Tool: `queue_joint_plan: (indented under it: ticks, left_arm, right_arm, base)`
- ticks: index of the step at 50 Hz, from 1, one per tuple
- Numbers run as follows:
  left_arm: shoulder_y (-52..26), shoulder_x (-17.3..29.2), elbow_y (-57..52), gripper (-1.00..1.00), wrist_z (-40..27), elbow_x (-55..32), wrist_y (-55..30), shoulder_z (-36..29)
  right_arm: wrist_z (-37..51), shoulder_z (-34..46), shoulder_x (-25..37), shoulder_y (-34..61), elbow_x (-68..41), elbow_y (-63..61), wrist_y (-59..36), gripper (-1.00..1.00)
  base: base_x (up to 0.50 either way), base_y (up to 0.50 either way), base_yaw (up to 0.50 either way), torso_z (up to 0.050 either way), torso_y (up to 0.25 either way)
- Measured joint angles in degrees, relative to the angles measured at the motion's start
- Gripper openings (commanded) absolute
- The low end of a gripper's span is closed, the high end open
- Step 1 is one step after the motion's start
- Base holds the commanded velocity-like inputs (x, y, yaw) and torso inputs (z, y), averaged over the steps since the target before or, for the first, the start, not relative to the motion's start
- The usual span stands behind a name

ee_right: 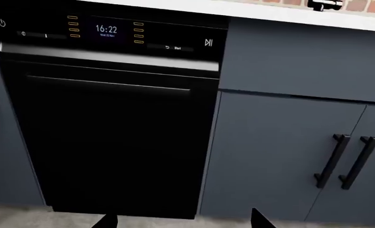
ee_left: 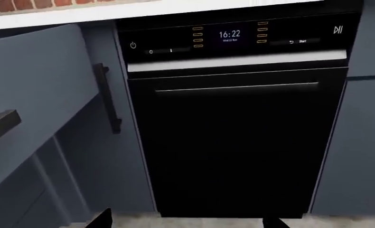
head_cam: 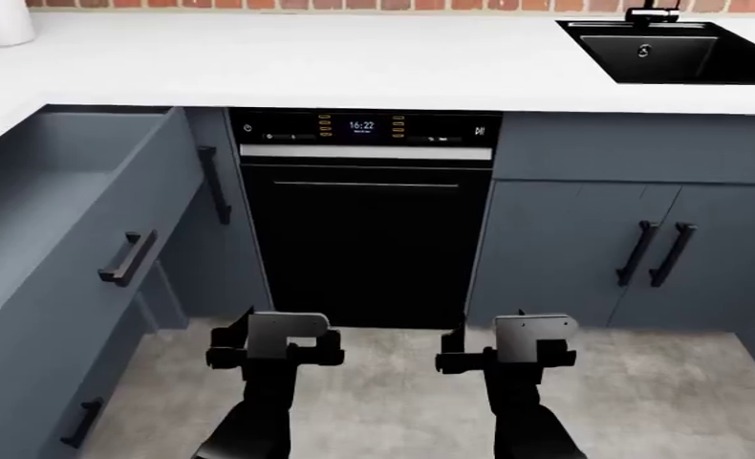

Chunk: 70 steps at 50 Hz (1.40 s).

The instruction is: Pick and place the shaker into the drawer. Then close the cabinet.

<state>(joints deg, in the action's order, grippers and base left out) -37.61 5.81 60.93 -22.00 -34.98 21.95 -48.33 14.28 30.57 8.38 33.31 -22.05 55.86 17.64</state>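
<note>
Both end effectors, left (head_cam: 273, 352) and right (head_cam: 506, 352), open, low before the black dishwasher (head_cam: 46, 206)

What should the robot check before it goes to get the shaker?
1. Drawer pulled open: ok.
2. Drawer inside looks bare where visible: ok.
3. Shaker in sight: not ok, none of the views shows it.
4. Left gripper holding nothing: ok.
5. Right gripper holding nothing: ok.
6. Grippers open or shut: both open.
</note>
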Motion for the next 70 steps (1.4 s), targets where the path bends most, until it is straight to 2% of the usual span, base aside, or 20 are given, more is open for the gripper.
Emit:
queue_joint_plan:
  ticks: [52,70]
  left_arm:
    - [0.5,-0.4,1.2,1.0,0.1,0.8,3.4,-0.3]
    - [1.6,1.2,-3.3,1.0,-0.6,0.8,2.2,-0.9]
  right_arm:
    - [0.1,0.8,0.7,-0.6,0.1,-1.5,0.9,1.0]
    - [0.7,1.2,1.2,-1.4,0.4,-3.5,1.2,1.0]
  base:
    - [0.5,-0.02,0.0,0.0,0.0]
    - [0.02,0.0,0.0,0.0,0.0]
